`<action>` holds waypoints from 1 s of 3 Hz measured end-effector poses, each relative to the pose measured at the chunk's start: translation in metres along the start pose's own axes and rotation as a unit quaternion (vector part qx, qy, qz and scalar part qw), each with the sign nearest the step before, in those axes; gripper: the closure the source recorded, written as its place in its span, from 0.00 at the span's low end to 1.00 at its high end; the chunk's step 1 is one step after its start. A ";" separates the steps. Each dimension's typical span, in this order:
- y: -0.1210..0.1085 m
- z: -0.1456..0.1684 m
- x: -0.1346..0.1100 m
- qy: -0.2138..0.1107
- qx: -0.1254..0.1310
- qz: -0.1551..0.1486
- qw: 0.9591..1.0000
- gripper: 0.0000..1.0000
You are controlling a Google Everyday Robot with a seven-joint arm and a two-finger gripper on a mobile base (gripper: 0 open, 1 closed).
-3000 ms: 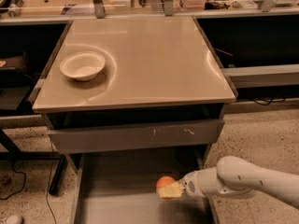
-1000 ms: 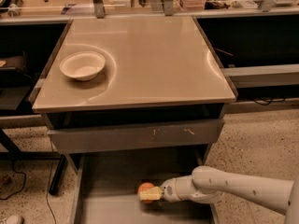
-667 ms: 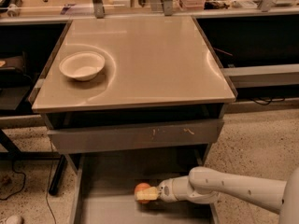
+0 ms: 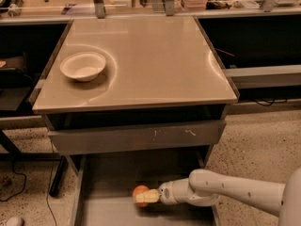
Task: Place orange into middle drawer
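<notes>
Camera view: over the open middle drawer (image 4: 106, 182), near its centre, the gripper (image 4: 142, 197) is opening at the orange (image 4: 138, 190), a pale finger hiding the fruit's lower half. The drawer's front is cut off. A white bowl (image 4: 83, 66) sits well above the drawer.

orange (image 4: 139, 191) 1 | bowl (image 4: 83, 66) 1 | drawers 2: middle drawer (image 4: 108, 175), scratched drawer (image 4: 136, 138) | end effector (image 4: 146, 196) 1, in middle drawer, opening at orange

The gripper (image 4: 146, 196), over the middle drawer (image 4: 110, 175) cut off below, hides part of the orange (image 4: 139, 190).
</notes>
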State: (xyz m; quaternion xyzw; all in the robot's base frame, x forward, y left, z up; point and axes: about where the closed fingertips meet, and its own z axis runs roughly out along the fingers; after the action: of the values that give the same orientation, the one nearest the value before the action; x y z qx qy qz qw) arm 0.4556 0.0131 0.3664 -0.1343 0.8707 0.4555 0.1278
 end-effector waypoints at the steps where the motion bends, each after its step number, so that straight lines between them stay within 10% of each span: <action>1: 0.000 0.000 0.000 0.000 0.000 0.000 1.000 0.59; 3: 0.000 0.000 0.000 0.000 0.000 0.000 1.000 0.12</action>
State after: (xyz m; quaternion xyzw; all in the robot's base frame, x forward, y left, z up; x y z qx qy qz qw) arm 0.4556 0.0132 0.3664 -0.1343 0.8707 0.4556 0.1277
